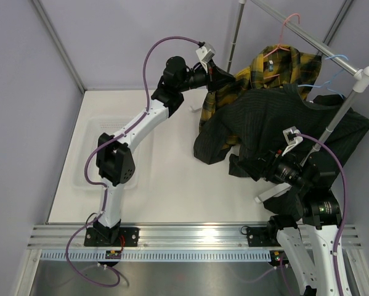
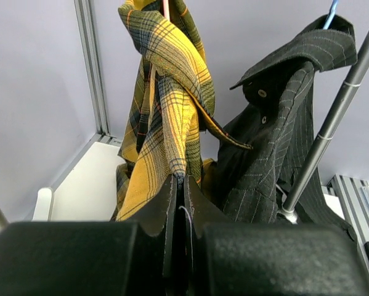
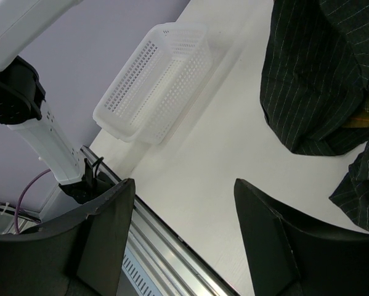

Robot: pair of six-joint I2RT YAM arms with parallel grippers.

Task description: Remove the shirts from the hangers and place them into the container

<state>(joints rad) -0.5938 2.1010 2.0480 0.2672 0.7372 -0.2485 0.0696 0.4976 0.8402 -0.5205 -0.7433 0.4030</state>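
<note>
Writing: one small sticker on the left arm's base plate, too small to read.

Left gripper (image 1: pixel 216 71) reaches to the far side of the table (image 1: pixel 172 185). Its fingers are pressed together on a lower fold of the yellow-and-black plaid shirt (image 2: pixel 166 111). This shirt hangs lengthwise downward from the pink wire hanger (image 1: pixel 287 29), bunched and twisted into a narrow column.

The black pinstriped shirt (image 1: pixel 276 117) hangs just right of the plaid shirt on the light blue wire hanger (image 1: pixel 336 64), collar up, long axis vertical. Its lower part spreads toward the left and the near edge. Whether its hem rests on the table cannot be told.

Both hanger hooks sit on the metal rail (image 1: pixel 320 44), which slants from far centre to the right side.

Right gripper (image 3: pixel 181 191) hovers beside the black shirt's hem, fingers apart, with only tabletop between them.

The white perforated container (image 1: pixel 89 132) lies along the left table edge, long axis running near to far, partly beneath the left arm. A wide band of bare tabletop separates it from the shirts. Walls close the left and far sides.
</note>
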